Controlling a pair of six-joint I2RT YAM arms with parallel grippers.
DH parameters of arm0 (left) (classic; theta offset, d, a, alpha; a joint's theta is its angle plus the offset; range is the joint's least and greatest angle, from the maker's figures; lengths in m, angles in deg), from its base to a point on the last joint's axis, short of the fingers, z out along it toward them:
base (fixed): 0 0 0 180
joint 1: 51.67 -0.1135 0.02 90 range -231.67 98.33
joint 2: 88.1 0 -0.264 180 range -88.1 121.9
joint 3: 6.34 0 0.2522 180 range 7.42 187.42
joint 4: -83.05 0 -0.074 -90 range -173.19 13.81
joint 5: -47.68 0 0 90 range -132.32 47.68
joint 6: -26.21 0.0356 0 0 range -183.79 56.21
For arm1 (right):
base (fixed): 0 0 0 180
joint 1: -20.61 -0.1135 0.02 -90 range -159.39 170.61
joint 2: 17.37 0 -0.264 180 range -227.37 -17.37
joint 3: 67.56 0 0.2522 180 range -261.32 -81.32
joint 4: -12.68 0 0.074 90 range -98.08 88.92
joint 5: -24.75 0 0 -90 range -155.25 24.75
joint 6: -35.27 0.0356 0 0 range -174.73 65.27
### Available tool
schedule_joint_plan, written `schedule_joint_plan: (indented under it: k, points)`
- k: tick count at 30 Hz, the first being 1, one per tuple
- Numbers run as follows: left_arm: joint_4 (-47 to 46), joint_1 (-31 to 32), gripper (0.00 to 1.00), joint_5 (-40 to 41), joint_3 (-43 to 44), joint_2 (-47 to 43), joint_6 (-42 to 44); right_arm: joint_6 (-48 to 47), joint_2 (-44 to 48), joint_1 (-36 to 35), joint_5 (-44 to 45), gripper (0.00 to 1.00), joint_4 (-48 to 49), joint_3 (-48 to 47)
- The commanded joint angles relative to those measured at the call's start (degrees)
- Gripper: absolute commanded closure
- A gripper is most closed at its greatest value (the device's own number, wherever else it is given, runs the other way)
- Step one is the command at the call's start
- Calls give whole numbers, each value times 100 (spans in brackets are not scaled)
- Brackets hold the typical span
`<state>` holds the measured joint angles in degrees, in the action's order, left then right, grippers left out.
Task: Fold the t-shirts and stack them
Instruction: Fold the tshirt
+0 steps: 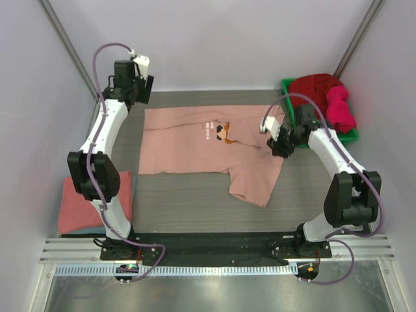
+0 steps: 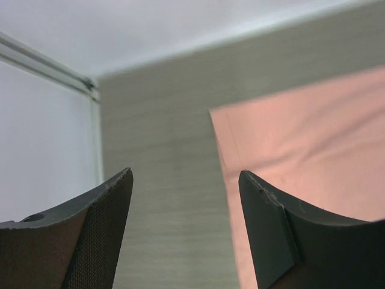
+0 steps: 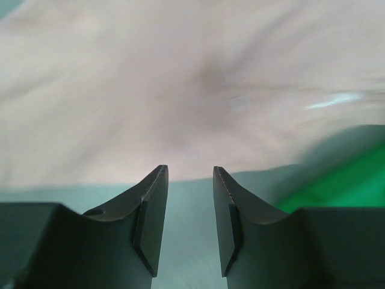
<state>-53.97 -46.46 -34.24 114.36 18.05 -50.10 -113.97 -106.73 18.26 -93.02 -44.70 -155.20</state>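
A green plastic bin is sitting at two o'clock on the grey wood-grain table; an aluminium rail is running along its six o'clock edge.

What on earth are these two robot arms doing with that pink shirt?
They are folding t-shirts. A pale pink t-shirt lies on the table, looking partly folded. The right gripper sits at its right edge, jaws apart, holding nothing. The left gripper, also open and empty, is raised near the shirt's far left corner. A coral-red shirt lies folded at the near left; a dark red shirt and a magenta shirt wait in the green bin.
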Motion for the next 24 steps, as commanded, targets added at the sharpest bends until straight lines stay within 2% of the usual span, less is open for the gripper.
schedule_joint_plan:
  k: [1,5,7,10,20,24]
  points:
    - [497,6,29,-332,-813,152,-393,-1658,725,-187,-387,58,-788,1318]
    - [744,-3,35,-745,-1104,187,-630,-2968,1815,-441,-387,59,-824,2631]
    - [753,-3,35,-790,-1306,213,-780,-3233,2343,-581,-431,59,-658,3202]
    - [858,-12,36,-1035,-1569,222,-921,-3199,2739,-793,-580,59,-350,3529]
    - [1350,-170,40,-1449,-1711,302,-1114,-2724,2372,-1689,-387,63,161,3548]
    - [1622,-266,38,-1520,-1632,161,-895,-3337,2301,-1751,-194,64,-392,3451]
